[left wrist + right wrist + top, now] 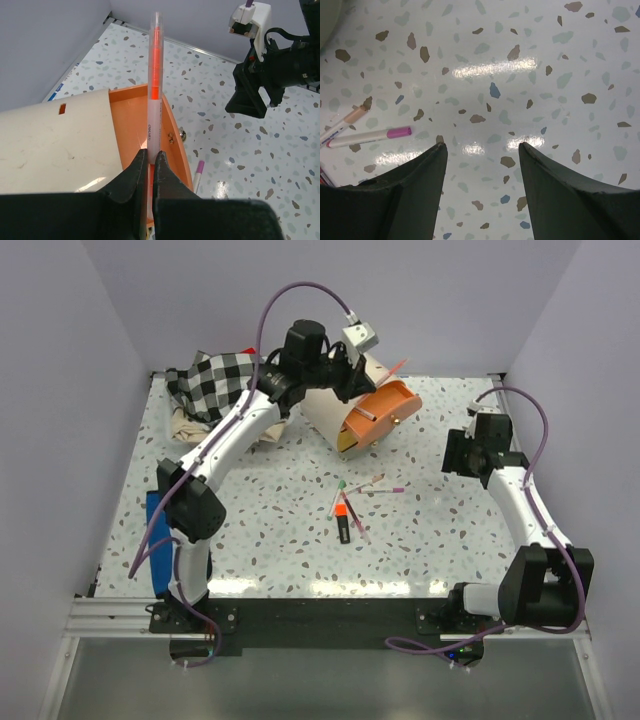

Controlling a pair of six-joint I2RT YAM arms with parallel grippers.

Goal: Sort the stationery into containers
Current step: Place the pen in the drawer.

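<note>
Left gripper: pinching narrowly on the lower end of a red-cored pen, fingers nearly touching, holding it so that it is pointing away from the wrist camera.
Held pen: hanging over the pulled-out orange drawer, not yet lying inside; in the top view poking out past the gripper toward the far right.
Drawer: standing open at the front of the cream cabinet, gold knob facing the near right; possibly carrying one pale stick-shaped item already, though too small to be sure.
Cabinet: sitting at the far centre of the table, just right of the checked cloth.
Loose stationery: lying in a small cluster at mid-table, well apart from the cabinet, including an orange highlighter and a pink-capped pen beside a beige-tipped one.
Right gripper: hovering with jaws spread wide over bare table on the right, holding nothing, near the pink-capped pen.
Progress: looking early, with one pen about to be dropped in.
Remaining: releasing this pen, then collecting most of the cluster and probably closing the drawer.
</note>
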